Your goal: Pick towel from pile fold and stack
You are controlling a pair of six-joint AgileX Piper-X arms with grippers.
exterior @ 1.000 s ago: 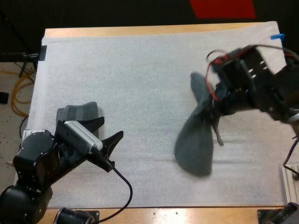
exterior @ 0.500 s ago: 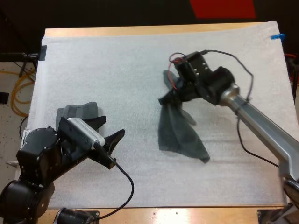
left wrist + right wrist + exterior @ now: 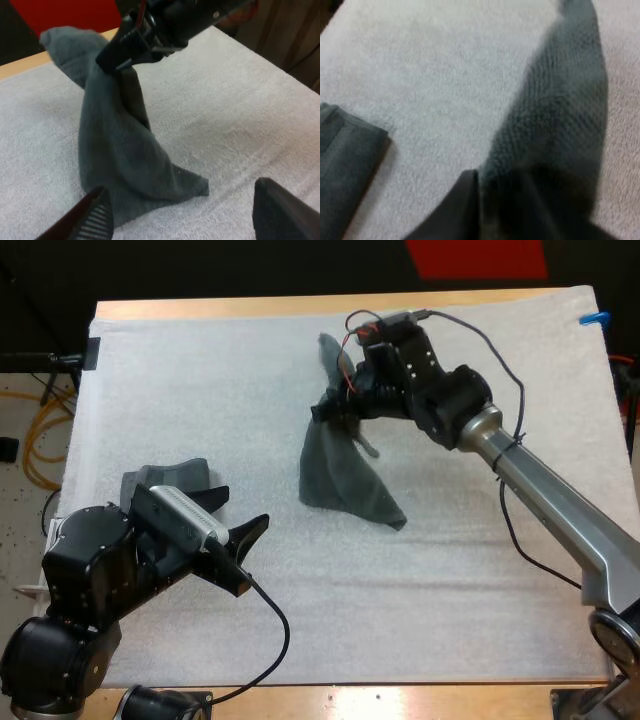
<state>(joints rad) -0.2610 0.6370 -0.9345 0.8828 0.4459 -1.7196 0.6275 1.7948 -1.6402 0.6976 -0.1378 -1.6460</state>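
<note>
R fingers (image 3: 117, 52) grip towel (image 3: 340, 480); L fingers (image 3: 95, 215) apart. High view: folded stack (image 3: 170, 480) near L fingers.

Towel (image 3: 340, 475): upper centre, under my right gripper (image 3: 335, 412), lower end on the mat (image 3: 300, 620).
Stack (image 3: 165, 480): centre left, beside my left gripper (image 3: 238, 518).

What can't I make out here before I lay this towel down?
1. The folded stack: in the high view the left arm covers its near side, and the right wrist view's edge cuts it off. The layers can't be counted.
2. The right gripper on the towel: in the high view cloth and the gripper's body hide the fingertips, so which corner is pinched is unclear.
3. The towel's full shape: its own folds hide part of it in the high and left wrist views.
</note>
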